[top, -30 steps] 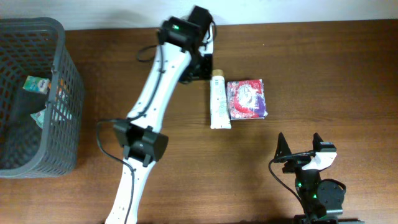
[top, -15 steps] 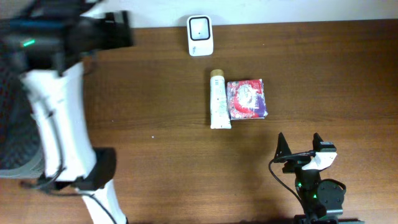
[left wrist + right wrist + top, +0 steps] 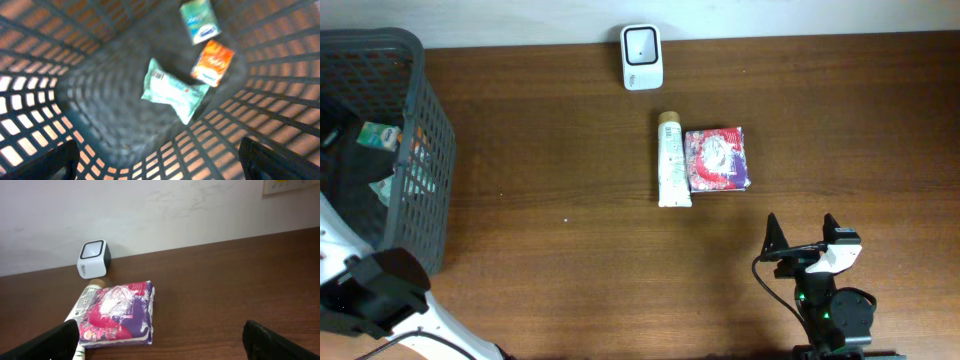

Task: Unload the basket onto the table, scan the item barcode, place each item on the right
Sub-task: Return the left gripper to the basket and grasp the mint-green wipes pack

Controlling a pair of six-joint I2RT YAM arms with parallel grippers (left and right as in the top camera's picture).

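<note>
Presently, left end effector spread wide and empty, poised over the basket at the left end of the bench, looking down on a green-white pouch, an orange packet and a teal packet on its floor. Right end effector likewise wide open, holding nothing, low at the near right edge. Likely next for scanning, judging by the left arm's position: an item from the basket. Tube and red-and-purple packet side by side and seemingly touching at mid-bench, a little nearer than the scanner by the far wall. Tube's long axis near-to-far, brown cap end toward the scanner. From the right end effector, both farther off and to the left, packet first, tube just beyond it; from the left one, well apart to the right. Left arm the nearer to the basket, so probably the better reach. No barcode visible on tube or red-and-purple packet from these views.
</note>
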